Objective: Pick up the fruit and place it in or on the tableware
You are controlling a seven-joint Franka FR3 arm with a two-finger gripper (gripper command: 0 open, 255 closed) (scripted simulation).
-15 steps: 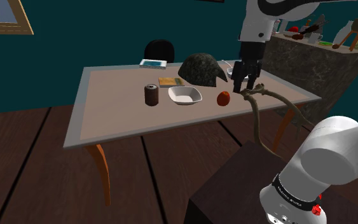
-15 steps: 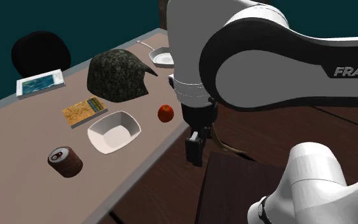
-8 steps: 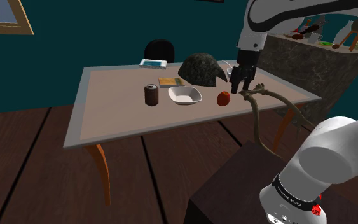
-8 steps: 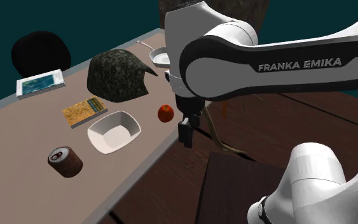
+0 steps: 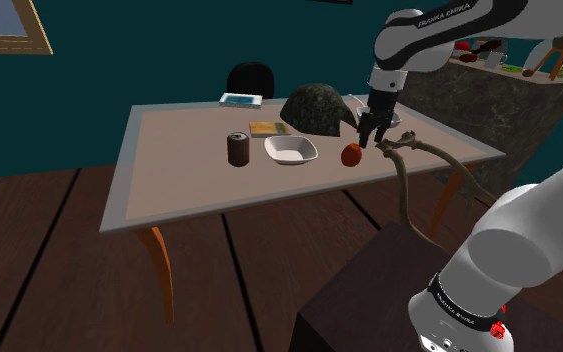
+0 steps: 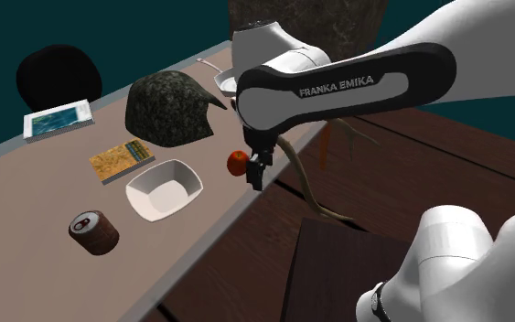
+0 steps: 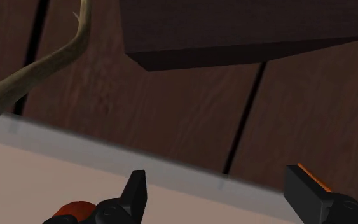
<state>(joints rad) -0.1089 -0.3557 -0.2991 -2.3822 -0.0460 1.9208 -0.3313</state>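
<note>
Fingers of the black gripper (image 7: 219, 184) stand wide apart with nothing between them, and under the gap lie the pale edge of the table (image 7: 56, 159) and the wooden floor beyond it. The red apple (image 7: 75, 210) shows just beside the outer side of one finger, outside the gap; whether it touches that finger cannot be told. In the shoulder view the gripper (image 5: 370, 139) hangs low over the table (image 5: 169, 170), just to the right of and slightly above the apple (image 5: 350, 155), which rests on the tabletop near the edge facing the stand. A white bowl (image 5: 290, 150) sits empty close by on the apple's left in that view, with a dark drink can (image 5: 238, 148) further left, a small flat book (image 5: 265, 128) behind the bowl and a dark mottled dome-shaped object (image 5: 315, 108) behind the apple. In the second exterior view the gripper (image 6: 255, 172) is right next to the apple (image 6: 237, 163), at the table's edge, and the bowl (image 6: 164, 192) lies apart from both, towards the can (image 6: 93, 230). A bare brown branch (image 6: 305, 183) curves up past the table edge beside the gripper.
</note>
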